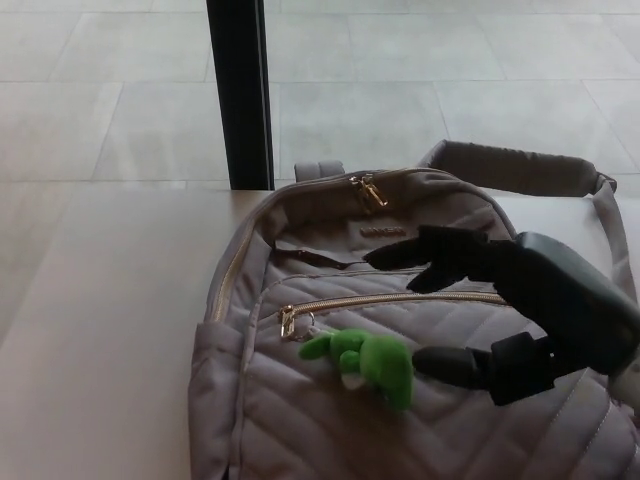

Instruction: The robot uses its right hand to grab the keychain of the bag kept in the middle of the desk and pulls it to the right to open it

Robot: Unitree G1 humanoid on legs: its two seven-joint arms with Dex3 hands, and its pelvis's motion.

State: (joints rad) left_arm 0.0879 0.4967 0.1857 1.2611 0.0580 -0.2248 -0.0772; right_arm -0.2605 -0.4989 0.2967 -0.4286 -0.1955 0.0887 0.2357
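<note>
From the head camera I have the quilted grey fabric backpack (420,400) lying flat in the middle of the pale grey counter (100,330), its front pocket facing up and the gold-toothed zipper (400,299) of that pocket running left to right, closed along its visible length. The fuzzy green plush keychain (368,362) hangs from the gold pull at the zipper's left end and rests on the fabric just below it. My black right hand (470,310) hangs over the pocket with its fingers spread wide and nothing in them: the upper fingers (425,255) sit above the zipper line, the thumb (450,365) lies low and just beside the right edge of the plush, whether touching it or not I cannot tell. The left hand is out of the picture. I judge the reach to be nearly finished and the grasp not yet made. To do it well I would slide the hand a little further left so the plush sits between thumb and fingers, close firmly on its body near the ring, not on a floppy limb, then pull straight along the zipper line to the right, keeping low so the pull does not jam. The bag is unheld, so it may drag along.
</note>
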